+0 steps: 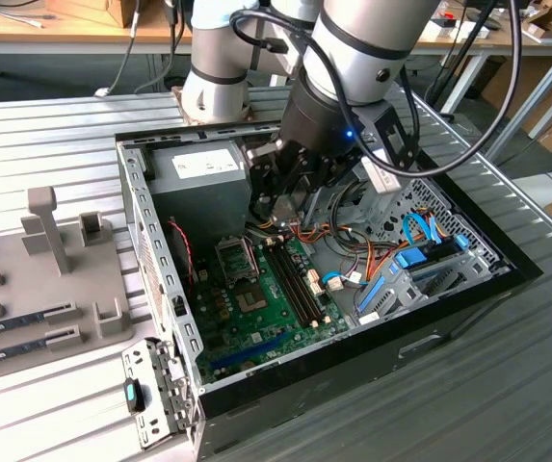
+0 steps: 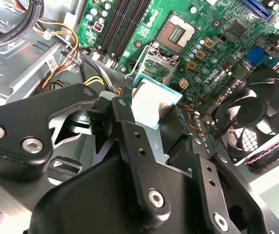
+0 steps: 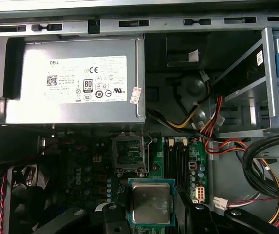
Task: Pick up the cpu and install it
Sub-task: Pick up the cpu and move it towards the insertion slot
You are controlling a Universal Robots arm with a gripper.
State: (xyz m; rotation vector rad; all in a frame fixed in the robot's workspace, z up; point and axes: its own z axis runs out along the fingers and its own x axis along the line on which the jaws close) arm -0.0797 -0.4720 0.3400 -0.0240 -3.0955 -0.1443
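I am the gripper (image 2: 151, 117), and my matte black jaws pinch the cpu (image 3: 150, 202) by two opposite edges. It is a thin flat square with a smudged, dull silver lid rimmed in teal. I hold it in the air over the green board (image 2: 217, 58), near the steel-framed socket (image 3: 128, 155) and the boxy grey sheet-metal power supply (image 3: 76, 83).

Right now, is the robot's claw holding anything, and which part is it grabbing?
Yes. The gripper holds the cpu, pinched by two opposite edges between its fingers, with the shiny metal top left uncovered.
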